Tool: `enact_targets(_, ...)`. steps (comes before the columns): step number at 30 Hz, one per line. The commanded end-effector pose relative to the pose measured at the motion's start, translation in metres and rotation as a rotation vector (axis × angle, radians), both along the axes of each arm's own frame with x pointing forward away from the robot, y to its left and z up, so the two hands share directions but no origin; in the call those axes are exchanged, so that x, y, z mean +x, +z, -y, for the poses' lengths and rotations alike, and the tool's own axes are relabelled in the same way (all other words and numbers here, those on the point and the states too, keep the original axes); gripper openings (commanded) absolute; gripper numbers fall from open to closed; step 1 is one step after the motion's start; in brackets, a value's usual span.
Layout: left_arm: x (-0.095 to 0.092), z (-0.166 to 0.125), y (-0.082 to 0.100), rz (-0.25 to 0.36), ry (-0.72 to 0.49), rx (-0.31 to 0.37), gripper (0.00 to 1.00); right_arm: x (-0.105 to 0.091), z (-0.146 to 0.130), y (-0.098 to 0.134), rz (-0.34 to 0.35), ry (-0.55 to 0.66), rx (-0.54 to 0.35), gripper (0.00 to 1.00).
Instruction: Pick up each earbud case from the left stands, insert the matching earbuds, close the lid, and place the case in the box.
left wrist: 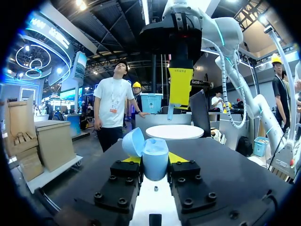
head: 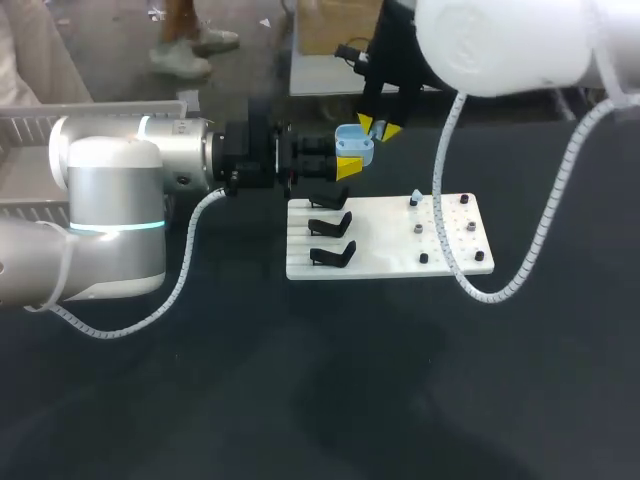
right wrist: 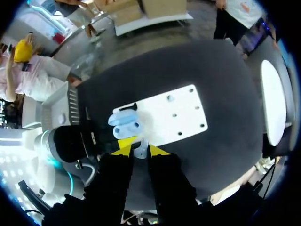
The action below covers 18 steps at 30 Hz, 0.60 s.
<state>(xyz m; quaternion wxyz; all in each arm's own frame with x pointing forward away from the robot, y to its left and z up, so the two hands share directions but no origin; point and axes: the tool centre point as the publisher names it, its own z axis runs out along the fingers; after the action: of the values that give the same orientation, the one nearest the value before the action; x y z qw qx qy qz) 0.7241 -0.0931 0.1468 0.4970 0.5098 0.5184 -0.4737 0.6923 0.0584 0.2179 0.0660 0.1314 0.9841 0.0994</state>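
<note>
**Above the white board's back edge: an open case held under a pinched earbud**

On the dark, matte table [head: 300,400] two arms meet over one flat white board [head: 390,250]. The left arm [head: 110,200], a smooth silver cylinder, lies level from the side. The right arm [head: 500,40], white and rounded, comes down from the far corner.

The board is a plain rectangle. Three black angled stands [head: 332,253] sit in a column at its left end, none of them bearing a case. Several small dark pegs dot its right half.

One pale blue earbud case [head: 355,140], smooth and egg-shaped, is up off the board. It stands upright, long axis vertical, with its mouth facing up. Its rounded lid [left wrist: 133,141] is hinged back and leans off to one side. The left gripper [left wrist: 155,159] clamps the case body from both sides with its yellow tips.

Two earbuds show. One small pale blue earbud [right wrist: 140,147] is nipped between the nearly closed tips of the right gripper [head: 378,128], which points downward just above the case's mouth. The second earbud [head: 415,196] stands on the board near the far pegs.
</note>
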Motion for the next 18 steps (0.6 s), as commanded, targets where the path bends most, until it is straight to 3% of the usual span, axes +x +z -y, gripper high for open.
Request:
enact_targets(1, -0.0014, -0.0001, -0.0011, 0.005, 0.006, -0.006, 0.00, 0.0100, -0.0072, -0.0023, -0.040, 0.013, -0.016, 0.00)
enact_targets(18, -0.0014, -0.0001, -0.0011, 0.005, 0.006, -0.006, 0.00, 0.0122, -0.0150, -0.0100, -0.025, 0.047, -0.040, 0.00)
